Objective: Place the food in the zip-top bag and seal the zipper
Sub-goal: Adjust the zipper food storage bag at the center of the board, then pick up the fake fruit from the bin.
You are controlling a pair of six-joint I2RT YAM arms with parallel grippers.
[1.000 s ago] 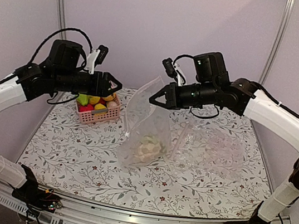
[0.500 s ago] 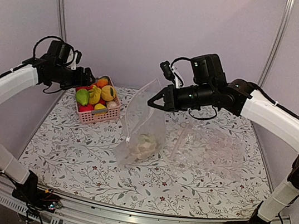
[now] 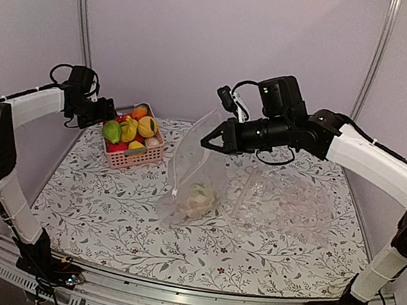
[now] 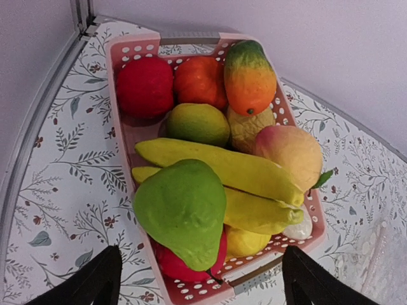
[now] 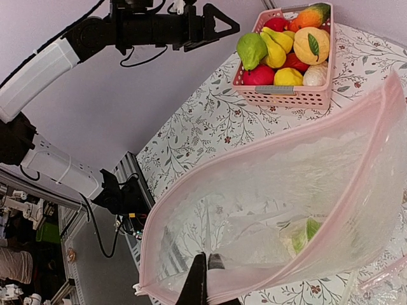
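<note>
My right gripper [image 3: 210, 139] is shut on the top edge of the zip-top bag [image 3: 199, 169] and holds it upright, its bottom resting on the table. In the right wrist view my right gripper [image 5: 207, 279] pinches one lip, and the pink zipper [image 5: 267, 147] gapes open. A whitish and green food piece [image 3: 198, 195] lies inside the bag; it also shows in the right wrist view [image 5: 300, 239]. My left gripper [image 3: 110, 113] is open and empty just left of the pink basket [image 3: 138, 160]. In the left wrist view my left gripper [image 4: 203, 287] hovers above a green pear [image 4: 181, 206], bananas [image 4: 222, 168] and other food.
A larger crinkled clear bag [image 3: 288, 203] lies flat on the table right of the held bag. The basket [image 4: 127, 47] sits at the back left near the wall and a metal post [image 3: 83, 12]. The table's front rail [image 3: 166, 300] runs along the near edge.
My left arm has swung back and left, from near the bag to beside the basket. My right gripper still holds the bag upright with little movement.
</note>
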